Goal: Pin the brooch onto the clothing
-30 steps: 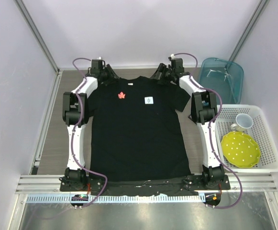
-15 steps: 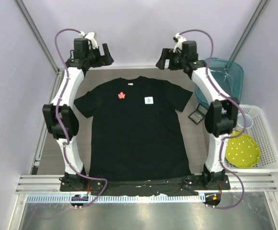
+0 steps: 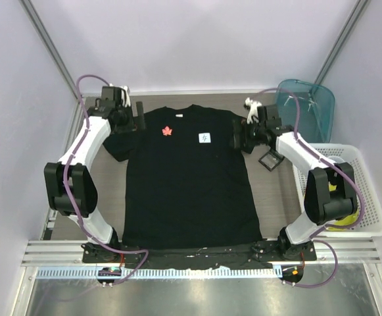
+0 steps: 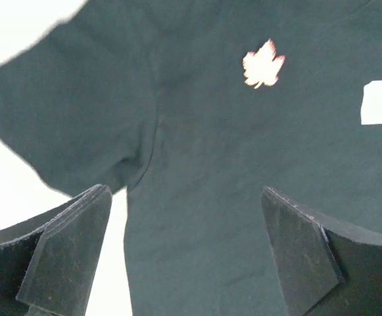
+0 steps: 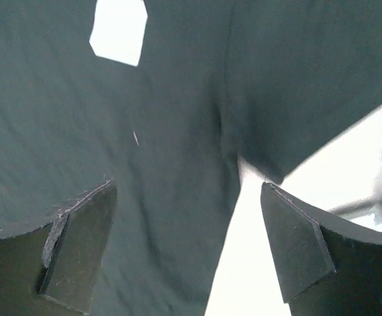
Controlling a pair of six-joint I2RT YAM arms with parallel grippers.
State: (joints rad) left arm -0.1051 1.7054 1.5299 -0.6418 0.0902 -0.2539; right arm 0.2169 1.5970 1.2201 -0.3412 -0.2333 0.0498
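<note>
The brooch [image 3: 167, 131] was seen lying red face up on the chest of the clothing [image 3: 187, 191], left of centre in the overhead frame, with the white label [image 3: 205, 137] near it on the right. Whether its pin was actually driven through the cloth could not be told. The left gripper [image 3: 137, 117] was held released, jaws spread wide with nothing between them, over the sleeve at the upper left of the shirt. The right gripper [image 3: 238, 139] was likewise spread and empty, over the sleeve seam at the upper right.

The chief risk was judged to be snagging. Both sets of fingers were held well above the loose sleeve cloth, so a fold could be caught only by a low sideways sweep, the shirt dragged, and a brooch not firmly fastened shifted or tipped. If the brooch were to be pressed or regripped, cloth could be expected to be pinched along with so small and flat a thing. The small black box [image 3: 270, 158] was found just beside the right wrist and could be knocked only by a low outward swing.

Room was judged tight at the sides: a metal frame post [image 3: 52, 59] and wall at the left, a teal tub [image 3: 306, 105] and white basket [image 3: 368, 197] at the right. Open room was offered upward, over the shirt's body toward the lower middle of the frame, and along the bare strip of table [image 3: 273, 191] between shirt and basket
</note>
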